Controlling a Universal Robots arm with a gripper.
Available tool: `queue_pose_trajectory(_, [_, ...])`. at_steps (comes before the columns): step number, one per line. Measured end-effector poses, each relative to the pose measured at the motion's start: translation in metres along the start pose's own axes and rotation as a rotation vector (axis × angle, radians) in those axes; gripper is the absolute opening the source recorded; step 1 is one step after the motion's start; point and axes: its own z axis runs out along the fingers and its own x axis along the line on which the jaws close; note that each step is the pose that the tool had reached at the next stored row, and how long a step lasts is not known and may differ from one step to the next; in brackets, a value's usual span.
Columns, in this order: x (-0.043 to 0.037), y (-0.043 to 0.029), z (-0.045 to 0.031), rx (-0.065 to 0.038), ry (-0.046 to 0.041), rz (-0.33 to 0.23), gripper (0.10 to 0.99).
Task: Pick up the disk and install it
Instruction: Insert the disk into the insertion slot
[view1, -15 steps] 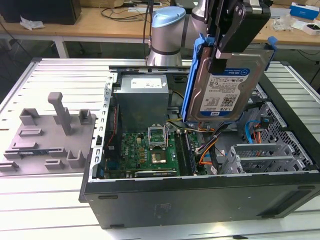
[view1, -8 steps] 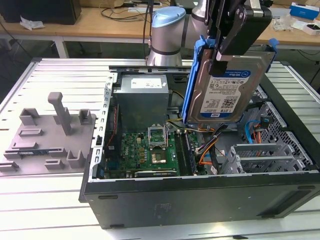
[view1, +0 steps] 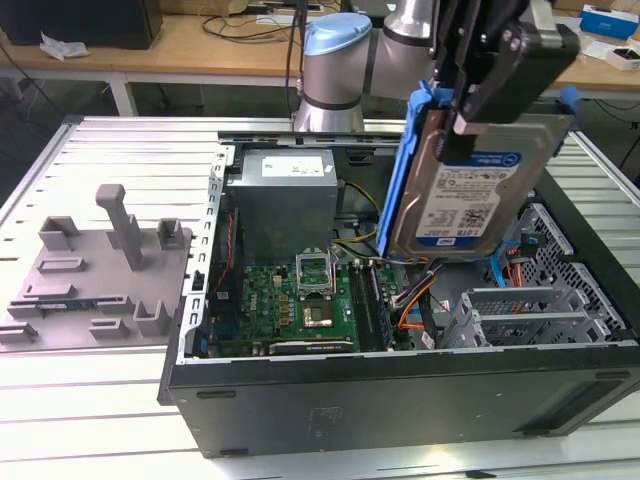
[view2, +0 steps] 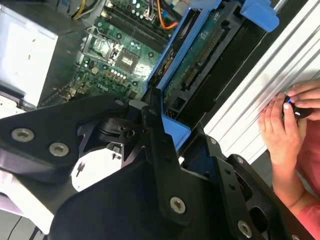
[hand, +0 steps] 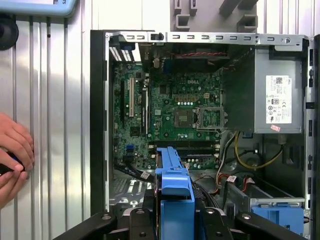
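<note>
The pincer (view1: 468, 112), clamped on the disk (view1: 470, 195), could snag it on the loose cables (view1: 412, 300) directly beneath if lowered misaligned.

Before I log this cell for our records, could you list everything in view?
silver rectangular hard drive in a blue plastic bracket: one, silver with white-and-blue label, held above the case's drive-bay end
open black metal computer case: one, black, lying on the table
green motherboard: one, green, on the case floor
grey metal power-supply box: one, grey with white sticker, inside the case
orange cables: several, orange, inside the case beside the motherboard
grey plastic fixture tray: one, grey, at the exterior view's left
ribbed silver metal table: one, silver, under the case
person's hands: two, on the table beside the case
robot arm: one, silver and blue, behind the case
black gripper: one, black, shut on the hard drive
</note>
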Motion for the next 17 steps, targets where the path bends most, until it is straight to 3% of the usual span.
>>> queue_pose_trajectory(1, [0.0019,-0.0057,0.0003,0.000,0.0001,0.000,0.365])
queue_pose_trajectory(5, [0.0070,-0.0158,0.0012,0.000,0.0001,0.000,0.365])
queue_pose_trajectory(9, [0.0122,-0.0387,0.0025,0.000,0.0001,0.000,0.365])
queue_pose_trajectory(13, [0.0147,-0.0537,0.0032,0.000,0.0001,0.000,0.365])
queue_pose_trajectory(15, [0.0165,-0.0660,0.0039,0.000,0.0001,0.000,0.365])
queue_pose_trajectory(17, [0.0176,-0.0732,0.0043,0.000,0.0000,0.000,0.365])
